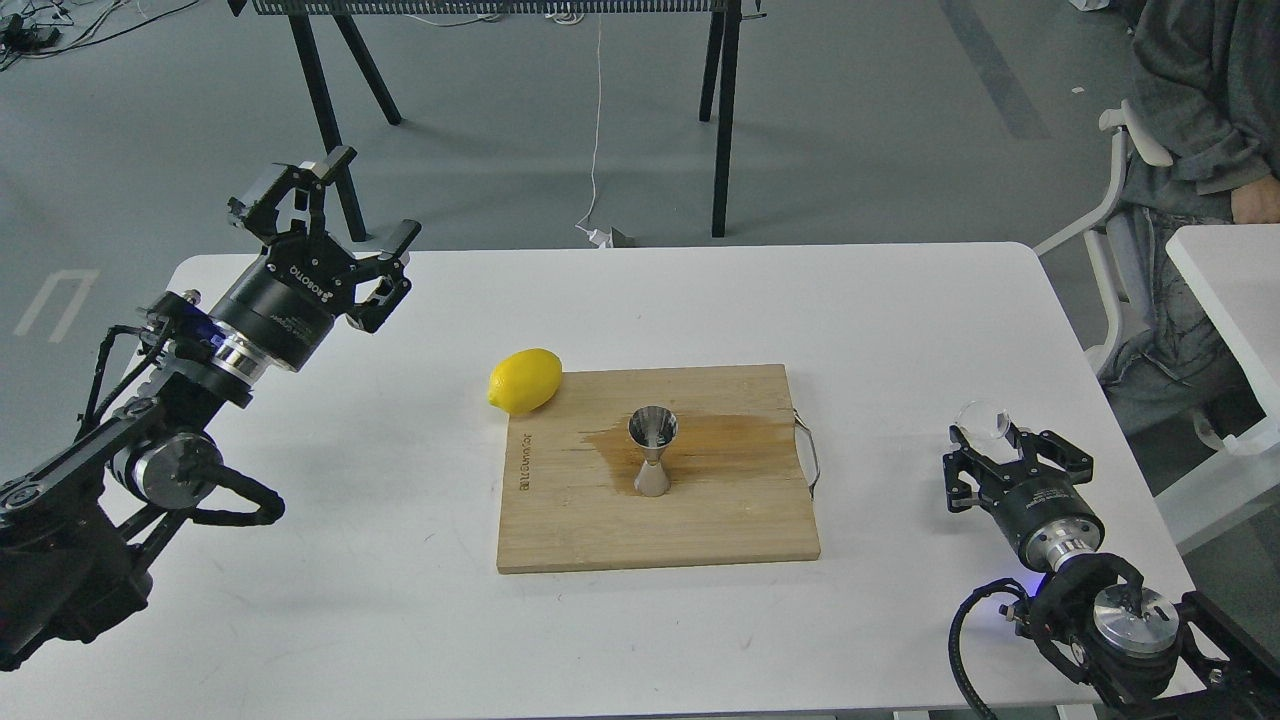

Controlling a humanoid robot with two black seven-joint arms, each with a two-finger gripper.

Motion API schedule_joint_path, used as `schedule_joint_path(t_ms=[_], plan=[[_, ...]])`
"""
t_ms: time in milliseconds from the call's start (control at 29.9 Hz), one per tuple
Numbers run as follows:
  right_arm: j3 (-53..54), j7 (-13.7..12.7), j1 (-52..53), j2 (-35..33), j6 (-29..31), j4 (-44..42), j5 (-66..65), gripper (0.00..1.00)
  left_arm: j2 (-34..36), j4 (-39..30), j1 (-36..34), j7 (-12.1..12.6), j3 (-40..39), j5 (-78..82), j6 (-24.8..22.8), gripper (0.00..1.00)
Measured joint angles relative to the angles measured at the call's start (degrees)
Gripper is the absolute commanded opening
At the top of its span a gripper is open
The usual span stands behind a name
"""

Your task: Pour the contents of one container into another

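Basically table, board centre frame with a wet stain, steel jigger upright on it. Left gripper upper left, fingers spread, empty. Right gripper lower right, fingers around glass cup, clamp unclear. Pour not started or already over, can't tell.

Bright even overhead light, soft shadows, sharp focus
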Motion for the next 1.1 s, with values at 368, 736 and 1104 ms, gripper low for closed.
schedule_joint_path(t_ms=[368,736,1104], plan=[[-0.24,-0.65,-0.02,0.23,0.02,-1.80,-0.01,0.48,0.00,0.00,0.00,0.00,0.04,0.00,0.00,0.90],[-0.70,-0.89,0.05,0.48,0.07,-1.70,-0.01,0.59,0.00,0.00,0.00,0.00,0.11,0.00,0.00,0.90],[-0.70,-1.07,0.03,0.49,0.07,-1.19,0.00,0.87,0.00,0.00,0.01,0.00,0.14,0.00,0.00,0.90]])
